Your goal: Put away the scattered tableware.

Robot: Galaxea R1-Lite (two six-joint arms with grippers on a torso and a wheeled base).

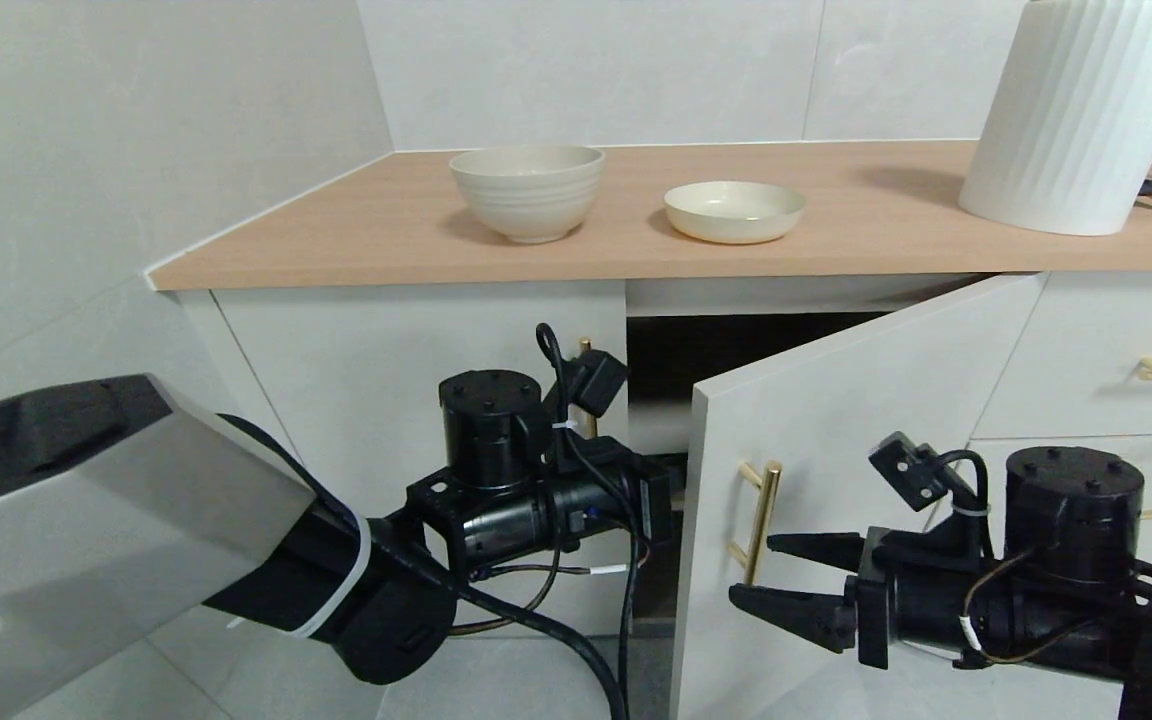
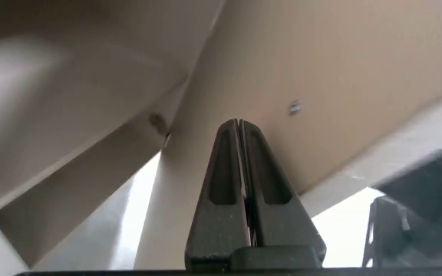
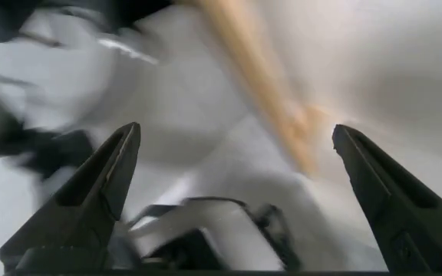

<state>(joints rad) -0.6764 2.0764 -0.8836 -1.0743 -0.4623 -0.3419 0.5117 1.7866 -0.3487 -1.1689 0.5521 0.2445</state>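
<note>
Bowl and dish sit on the bench above the open cabinet door; right hand gapes empty beside its handle; left hand, closed and empty, just inside that door

Pretty clearly a home-style kitchen: a wood countertop runs above the right gripper with a bowl and a shallow dish on it, tiled wall behind. White cabinets sit under the top, and a swung-open cabinet door with a brass handle is right by the gripper's fingertips.
</note>
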